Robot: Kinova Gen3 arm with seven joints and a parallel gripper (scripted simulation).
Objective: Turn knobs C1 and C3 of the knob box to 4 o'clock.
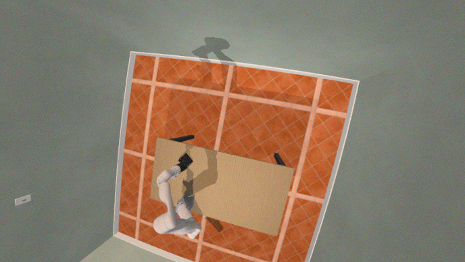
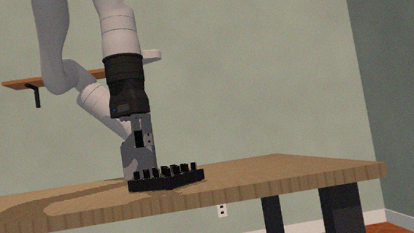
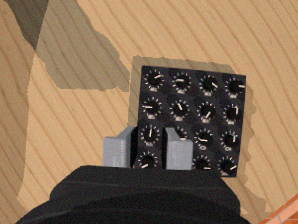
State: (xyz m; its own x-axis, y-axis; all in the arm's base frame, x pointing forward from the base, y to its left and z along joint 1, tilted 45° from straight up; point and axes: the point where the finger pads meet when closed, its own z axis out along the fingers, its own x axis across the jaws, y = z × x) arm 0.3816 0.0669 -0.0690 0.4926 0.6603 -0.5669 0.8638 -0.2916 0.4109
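The gripper, partly open and empty, hangs above the knob box; knob C1, seen between its fingers, points toward 12 o'clock.

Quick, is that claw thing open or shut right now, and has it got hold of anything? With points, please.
Gripper (image 1: pixel 183 165) (image 2: pixel 144 145) (image 3: pixel 149 141): partly open, holding nothing; its fingers are above the knob box (image 1: pixel 184 157) (image 2: pixel 150 184) (image 3: pixel 193 95).
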